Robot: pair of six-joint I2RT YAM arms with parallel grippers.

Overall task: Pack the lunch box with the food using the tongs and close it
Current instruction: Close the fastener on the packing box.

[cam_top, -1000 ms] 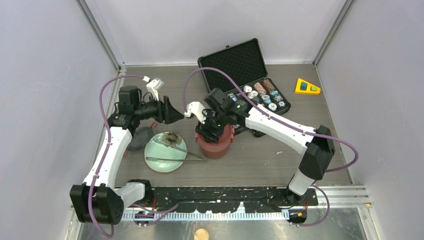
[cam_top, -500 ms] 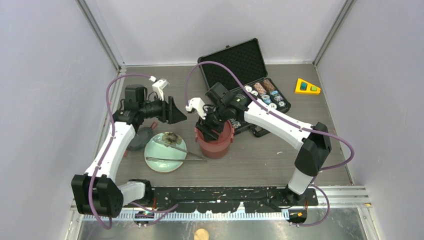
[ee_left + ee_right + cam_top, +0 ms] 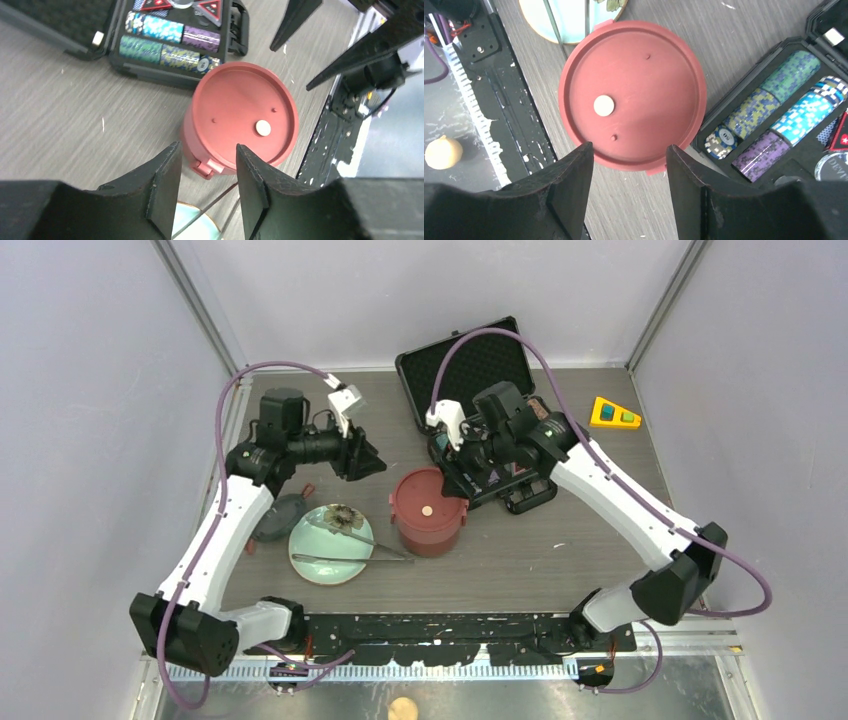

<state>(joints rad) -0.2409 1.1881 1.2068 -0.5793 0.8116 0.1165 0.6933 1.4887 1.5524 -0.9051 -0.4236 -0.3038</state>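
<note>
1. My left pincer [image 3: 206, 156]: jaws partway apart, empty, hanging to the far left of the lunch box [image 3: 428, 515].
2. My right pincer [image 3: 628, 150]: jaws wide, empty, above the lunch box's far right.
3. Lunch box: upright mid-desk, flat red lid on top.
4. Tongs [image 3: 345, 559]: lying across the green plate [image 3: 318, 540], just left of the box.
5. Poker chip case [image 3: 480, 375]: open, on the far side of the box.

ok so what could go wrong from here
1. The dark top lid lies flat on the table beside the plate. Lying that flat, it may slip from the left hand.
2. The tongs overhang the plate toward the lunch box, so a low sweep could knock them.
3. A beige round piece lies beyond the base rail and may get left out of the box.
</note>
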